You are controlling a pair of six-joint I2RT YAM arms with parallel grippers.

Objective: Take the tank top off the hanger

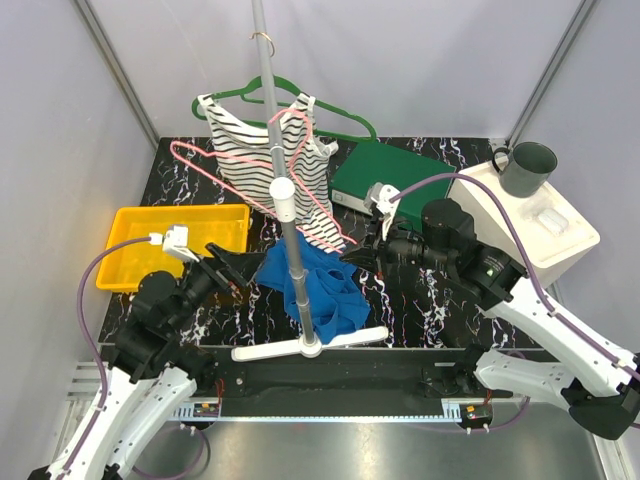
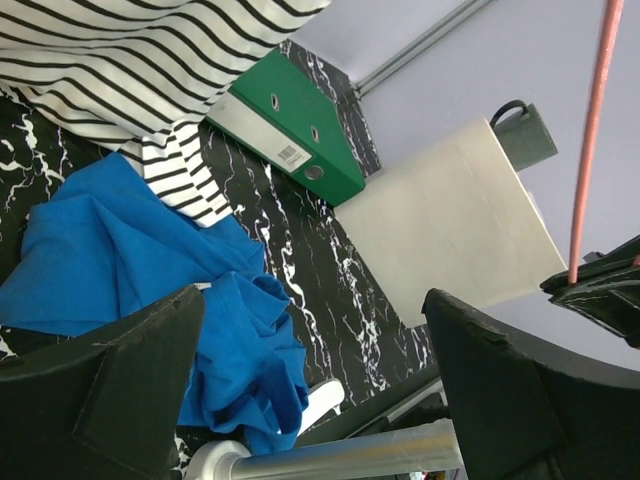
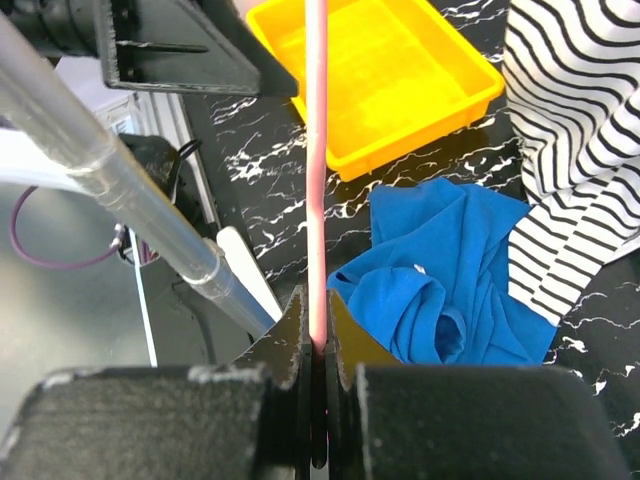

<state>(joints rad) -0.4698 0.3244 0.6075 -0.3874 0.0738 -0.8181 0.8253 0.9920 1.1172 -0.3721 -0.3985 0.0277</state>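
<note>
A black-and-white striped tank top [image 1: 262, 160] hangs on a green hanger [image 1: 330, 108] hooked on the rack pole [image 1: 272, 90]. It also shows in the left wrist view [image 2: 120, 60] and the right wrist view [image 3: 580, 120]. A pink hanger [image 1: 300, 190] lies slanted across the top's front. My right gripper [image 1: 355, 248] is shut on the pink hanger's lower end [image 3: 316, 150], the gripper [image 3: 318, 350] pinching the rod. A blue garment [image 1: 325, 285] lies crumpled on the table by the pole. My left gripper [image 1: 232, 262] is open and empty, left of the blue garment [image 2: 110, 260].
The rack's white base [image 1: 310, 345] sits at the near edge. A yellow tray [image 1: 135, 235] is at the left. A green binder [image 1: 385, 175], a white box [image 1: 520, 215] and a dark mug [image 1: 528, 168] stand at the back right.
</note>
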